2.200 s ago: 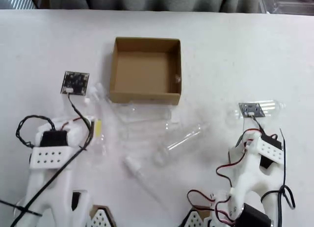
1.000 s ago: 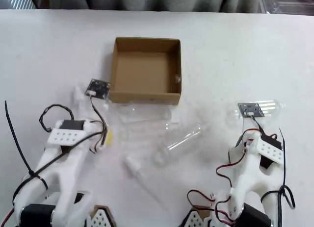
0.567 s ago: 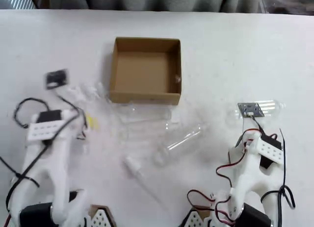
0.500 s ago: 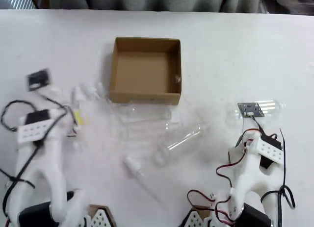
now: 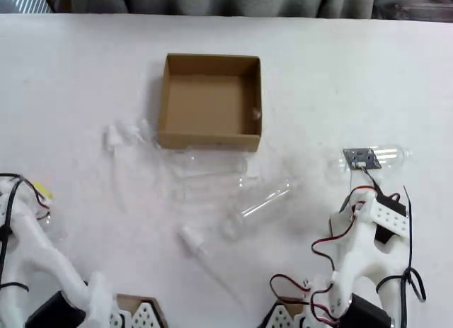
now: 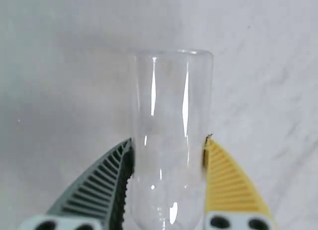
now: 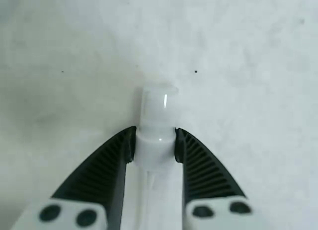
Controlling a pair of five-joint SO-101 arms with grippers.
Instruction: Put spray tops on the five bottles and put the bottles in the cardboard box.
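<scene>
Bottle [image 6: 171,91] pinched by left gripper [image 6: 168,140], arm far left of box [image 5: 209,139]. Right gripper [image 7: 154,132], right of box, pinches spray top [image 7: 158,103].

Nothing readable is showing anywhere: no lettering is coming through on the cardboard box [image 5: 209,140] or the bottles [image 5: 258,200].

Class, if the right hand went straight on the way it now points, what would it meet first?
Likely the bare table: white tabletop lies ahead of the right hand, shut on a spray top, whose tip would touch first. Depth is unclear.
</scene>
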